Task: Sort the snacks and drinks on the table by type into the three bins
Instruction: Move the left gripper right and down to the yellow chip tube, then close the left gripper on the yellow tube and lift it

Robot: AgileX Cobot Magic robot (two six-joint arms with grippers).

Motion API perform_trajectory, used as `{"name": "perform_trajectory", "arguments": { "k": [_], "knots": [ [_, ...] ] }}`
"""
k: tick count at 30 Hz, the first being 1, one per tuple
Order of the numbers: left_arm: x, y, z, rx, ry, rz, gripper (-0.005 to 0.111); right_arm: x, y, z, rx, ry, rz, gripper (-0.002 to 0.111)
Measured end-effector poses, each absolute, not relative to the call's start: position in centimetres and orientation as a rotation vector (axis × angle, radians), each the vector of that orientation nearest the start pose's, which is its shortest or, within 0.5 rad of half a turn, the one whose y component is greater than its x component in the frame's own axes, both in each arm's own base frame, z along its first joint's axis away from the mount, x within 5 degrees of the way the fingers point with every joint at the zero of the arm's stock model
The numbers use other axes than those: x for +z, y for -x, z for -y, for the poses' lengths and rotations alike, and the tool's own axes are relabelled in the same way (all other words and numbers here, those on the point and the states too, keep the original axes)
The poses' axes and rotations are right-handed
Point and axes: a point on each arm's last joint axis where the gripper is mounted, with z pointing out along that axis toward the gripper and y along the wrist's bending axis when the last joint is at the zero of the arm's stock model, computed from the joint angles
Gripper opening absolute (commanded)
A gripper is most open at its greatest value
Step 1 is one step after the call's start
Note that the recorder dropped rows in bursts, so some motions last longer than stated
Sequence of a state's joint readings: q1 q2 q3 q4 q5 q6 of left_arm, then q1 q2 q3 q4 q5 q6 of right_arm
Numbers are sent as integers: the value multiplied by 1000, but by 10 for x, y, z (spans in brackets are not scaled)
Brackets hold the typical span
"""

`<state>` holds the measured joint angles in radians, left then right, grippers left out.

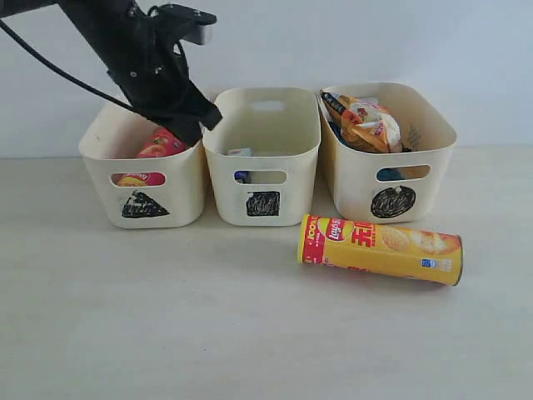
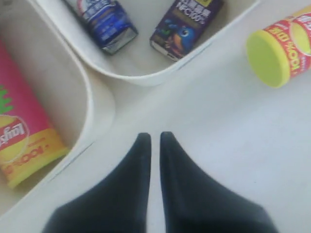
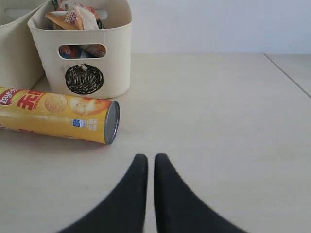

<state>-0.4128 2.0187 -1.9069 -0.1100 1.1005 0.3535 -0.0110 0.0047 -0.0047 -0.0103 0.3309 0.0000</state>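
Now both pressed together, empty: left end effector [image 2: 154,138], right end effector [image 3: 150,160]. Beside left, one pink tube [image 2: 19,131] in bin [image 2: 92,107]; ahead, two drinks: white carton [image 2: 104,22], purple carton [image 2: 184,24]. Ahead of right, one yellow tube [image 3: 53,114] on surface [image 3: 218,121]

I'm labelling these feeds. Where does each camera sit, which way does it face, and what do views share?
Exterior: in front of the table, facing three bins at the wall; the left arm hangs over the triangle bin.
Left wrist: looks down past the shut left fingers at the square bin holding two cartons.
Right wrist: low, looks across the table past the shut right fingers toward the circle bin.
Shared: the yellow tube shows in all three.
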Motion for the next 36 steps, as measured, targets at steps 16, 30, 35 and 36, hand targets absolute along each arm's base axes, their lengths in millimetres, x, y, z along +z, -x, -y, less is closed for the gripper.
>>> {"name": "perform_trajectory", "arguments": {
  "k": [16,30,35,36],
  "knots": [
    [289,-316,300,-192,-1573,-2074,4,185,-54,1,-18,-4,-1815,2],
    [236,-315,368,-223,-1958,-1806,92,185,-54,1,-18,-4,-1815,2],
    [218,-329,383,-221,-1981,-1791,92,185,-54,1,-18,-4,-1815,2],
    [217,-331,385,-221,-1981,-1788,92,185,-54,1,-18,-4,-1815,2]
  ]
}}
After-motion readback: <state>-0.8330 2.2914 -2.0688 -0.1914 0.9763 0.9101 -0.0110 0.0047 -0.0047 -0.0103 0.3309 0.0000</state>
